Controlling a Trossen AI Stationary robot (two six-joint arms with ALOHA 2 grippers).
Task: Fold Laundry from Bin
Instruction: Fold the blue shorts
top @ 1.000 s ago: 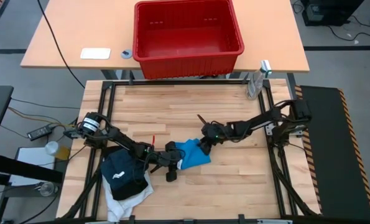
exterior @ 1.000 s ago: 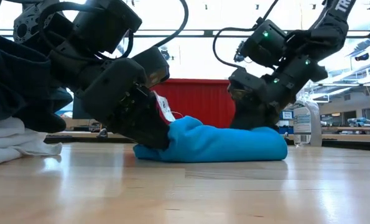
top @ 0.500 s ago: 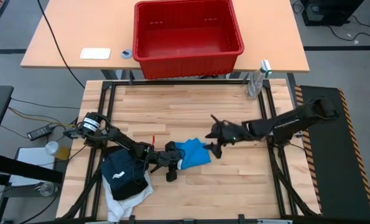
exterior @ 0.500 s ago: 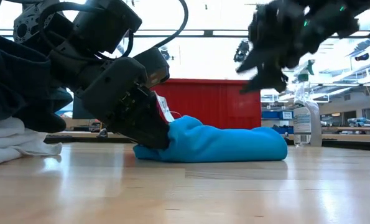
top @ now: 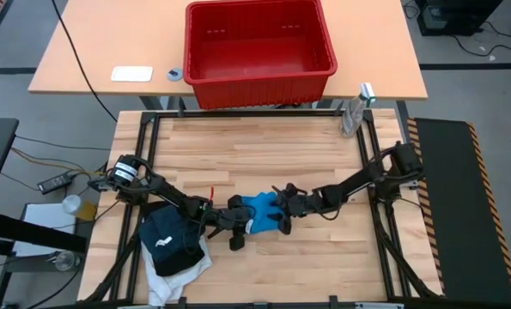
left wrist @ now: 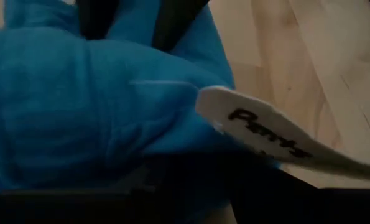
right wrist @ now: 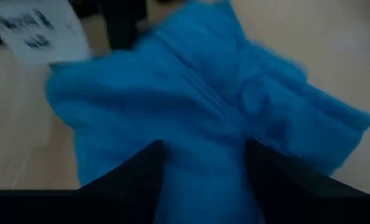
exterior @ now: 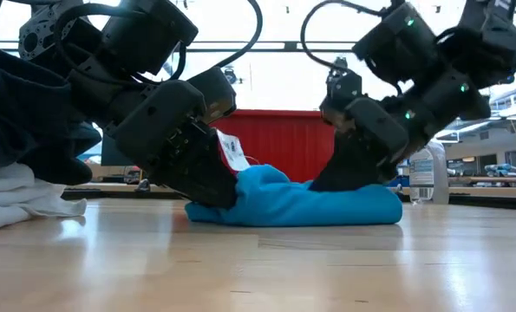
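Wooden slat table [top: 264, 154] sits inside a black frame, with a second, lighter table beyond it carrying the red bin [top: 258, 50]. A spray bottle [top: 352, 110] stands at the far right corner of the work surface.

Small bright blue garment [top: 262, 211] lies bunched near the middle of the table, flat on the wood in the low view [exterior: 301, 199]. Its white printed tag [exterior: 231, 152] sticks up at the end nearest the left arm.

Left gripper [top: 240, 223] is clamped on the left end of the blue garment; the left wrist view shows cloth [left wrist: 97, 106] and tag [left wrist: 265, 134] pressed against its dark fingers.

Right gripper [top: 285, 209] is down on the right part of the same garment, fingers [right wrist: 141, 180] spread apart with blue cloth [right wrist: 203, 106] between them; a firm hold cannot be confirmed.

Folded pile at the near left edge: a dark navy garment [top: 169, 239] on top of a white one [top: 173, 276].
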